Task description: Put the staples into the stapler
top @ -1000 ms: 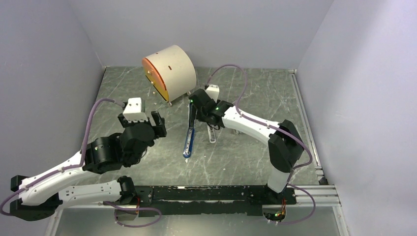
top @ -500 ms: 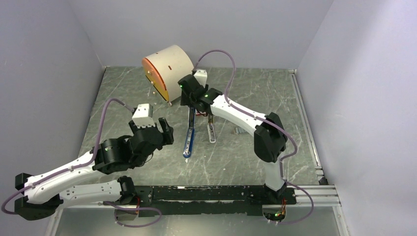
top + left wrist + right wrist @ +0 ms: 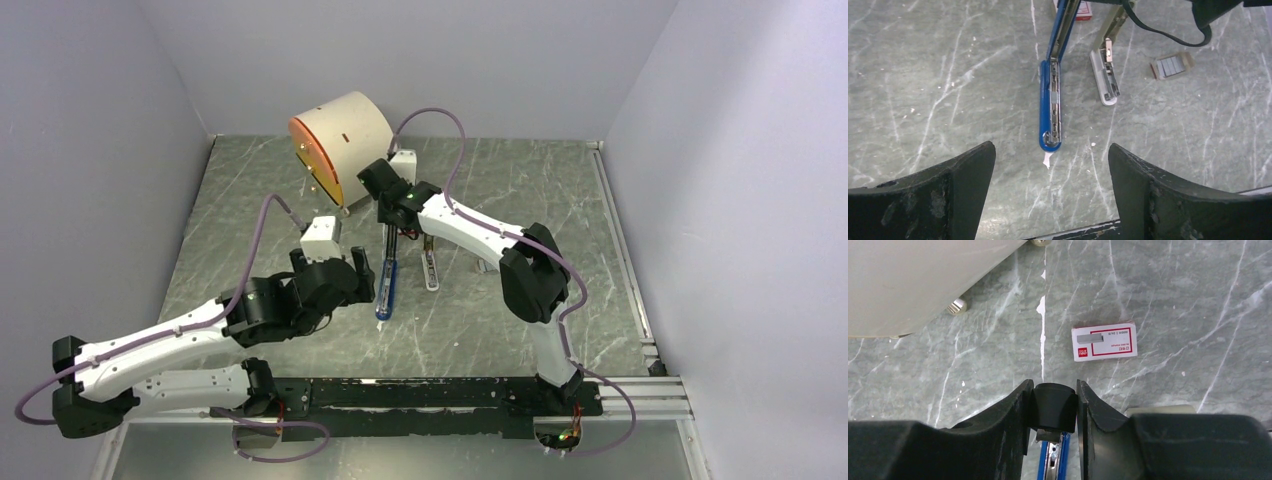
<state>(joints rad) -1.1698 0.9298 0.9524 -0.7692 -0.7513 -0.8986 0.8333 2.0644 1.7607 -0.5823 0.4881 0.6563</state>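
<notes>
The blue stapler lay swung open on the marbled counter with its silver channel facing up, probably so a strip could be dropped in from above. The right gripper had its jaws narrow, pinched on the black end part at the stapler's far end. This looked like a way to pin it open and steady.

The left gripper hovered over the stapler's near tip, jaws wide and nothing between them. The staples, a small grey block in a tan tray, sat on the counter to the right of the stapler. A pale second stapler lay open just beside the blue one, between it and the staples.

A red-and-white staple box lay past the stapler's far end. A beige drum with an orange face stood beyond that, close to the right arm.
</notes>
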